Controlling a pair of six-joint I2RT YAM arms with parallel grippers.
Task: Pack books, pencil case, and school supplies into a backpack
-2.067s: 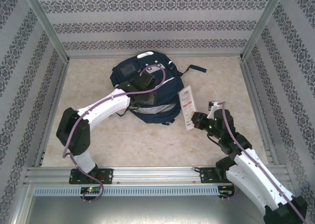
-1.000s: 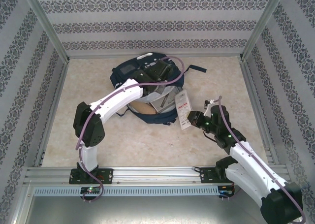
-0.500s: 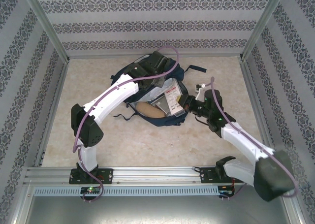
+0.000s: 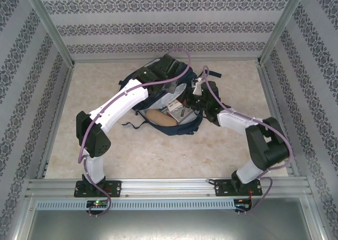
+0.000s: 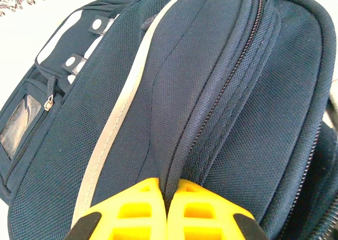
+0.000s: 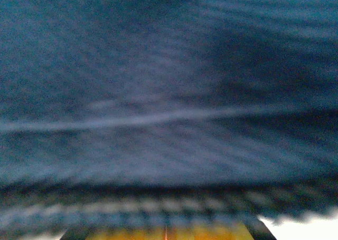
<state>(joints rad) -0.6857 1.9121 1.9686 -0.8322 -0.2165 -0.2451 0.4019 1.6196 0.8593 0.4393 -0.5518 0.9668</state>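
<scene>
Beige worktop [image 4: 132, 145] carries the backpack [image 4: 179, 128], likely soft and floppy, its fabric fold by the zip [image 5: 221, 92] a good hold, clamped between the left fingers [image 5: 132, 208]; right fingers [image 6: 158, 232] narrow at its mouth, load unclear

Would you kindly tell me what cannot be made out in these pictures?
- Top view: whether the right end effector grips anything inside the large navy blue fabric backpack; too small, hidden by its own wrist.
- Right wrist view: fabric detail lost to blur; its fingers cut off by the bottom edge.
- Left wrist view: the left end effector, shut on backpack fabric, hides the fold beneath.
</scene>
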